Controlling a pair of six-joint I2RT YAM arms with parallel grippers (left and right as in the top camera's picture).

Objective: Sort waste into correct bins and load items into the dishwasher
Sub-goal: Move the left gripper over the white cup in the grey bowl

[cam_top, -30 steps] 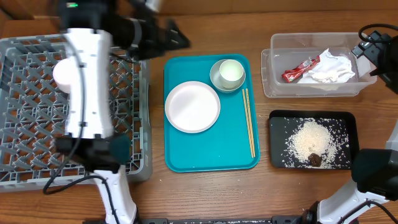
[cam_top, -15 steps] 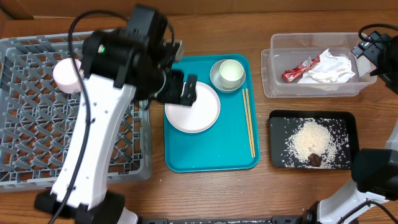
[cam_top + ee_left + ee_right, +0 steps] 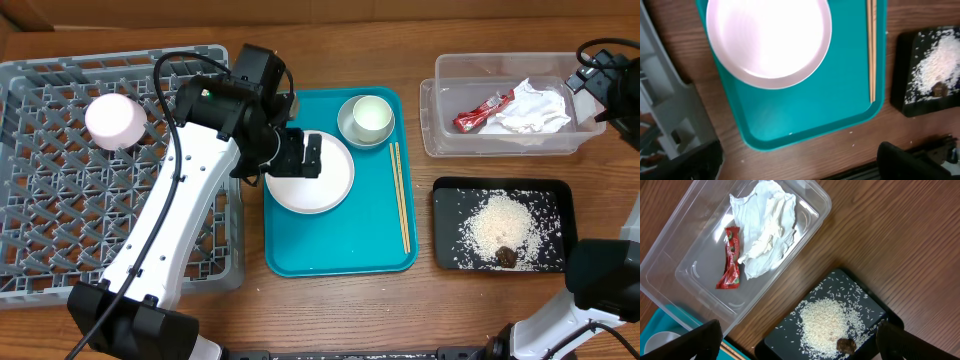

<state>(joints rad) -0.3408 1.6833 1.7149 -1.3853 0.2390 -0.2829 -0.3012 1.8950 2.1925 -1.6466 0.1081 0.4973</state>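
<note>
A white plate [image 3: 318, 178] lies on the teal tray [image 3: 340, 245], with a cup standing in a small bowl [image 3: 366, 118] behind it and chopsticks [image 3: 400, 195] to its right. My left gripper [image 3: 297, 158] is open and empty over the plate's left edge. In the left wrist view the plate [image 3: 769, 40] and chopsticks [image 3: 871, 50] lie ahead of the open jaws [image 3: 800, 167]. The clear tub [image 3: 440, 135] holds the red wrapper [image 3: 482, 110] and napkin [image 3: 535, 108]. The black tray [image 3: 450, 200] holds rice [image 3: 498, 225] and the brown lump [image 3: 506, 256]. My right gripper [image 3: 600, 85] is open above the tub's right end.
The grey dish rack [image 3: 60, 230] fills the left side, with a pale pink bowl [image 3: 117, 118] in its back part. The right wrist view shows the tub [image 3: 670, 275], wrapper [image 3: 731, 257], napkin [image 3: 765, 230], rice [image 3: 825, 320] and lump [image 3: 846, 345] between the open jaws [image 3: 800, 347].
My left arm has come down from near the teal tray's back left corner, ending over the plate's left edge. The right arm has not moved.
</note>
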